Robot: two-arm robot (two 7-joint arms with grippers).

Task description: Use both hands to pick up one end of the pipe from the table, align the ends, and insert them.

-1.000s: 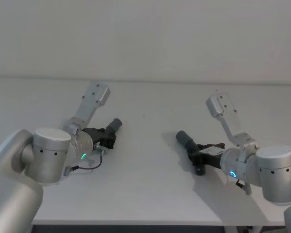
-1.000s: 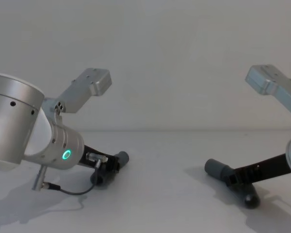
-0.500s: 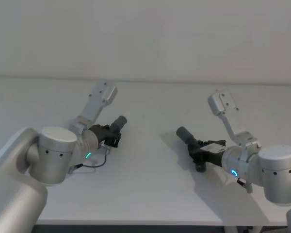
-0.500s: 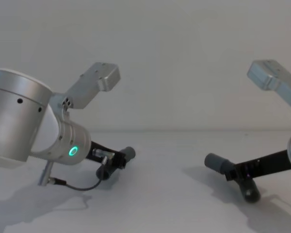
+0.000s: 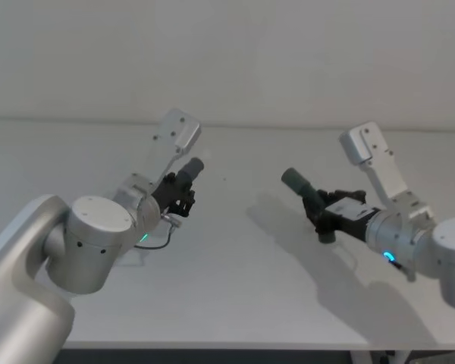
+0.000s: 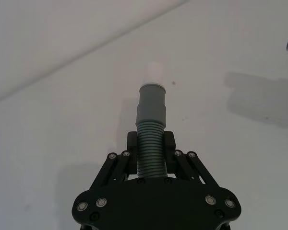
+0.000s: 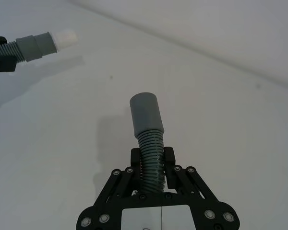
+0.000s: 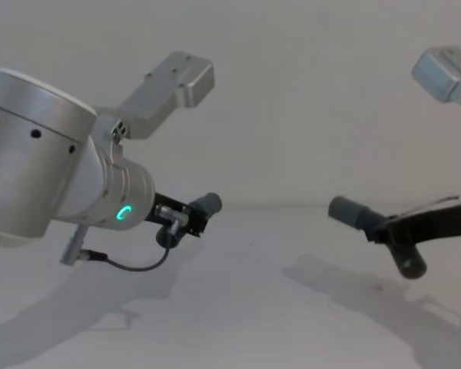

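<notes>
- My left claw (image 6: 151,146) clamps the tipped pipe (image 6: 152,103), my right claw (image 7: 153,157) the plain pipe (image 7: 150,140).
- Both have risen off the surface (image 5: 235,296); I align ends (image 7: 144,110) next.

Soft, diffuse light is coming from overhead, leaving the white table (image 5: 235,303) bright and free of glare, while the wall (image 5: 227,61) in the upper half of the head view is showing a duller grey. The right pipe piece (image 5: 296,182) and the right gripper (image 5: 322,214) clamping it are casting a broad, soft-edged shadow (image 5: 341,284) toward the lower right of that view. The left pipe piece (image 5: 189,170), gripped by the left gripper (image 5: 178,191), is throwing a fainter one. In the chest view, wide grey shadows are spreading across the lower frame, and a green ring light (image 8: 124,213) is glowing at left. In the left wrist view the pale tip (image 6: 152,74) is nearly blending into the table.
</notes>
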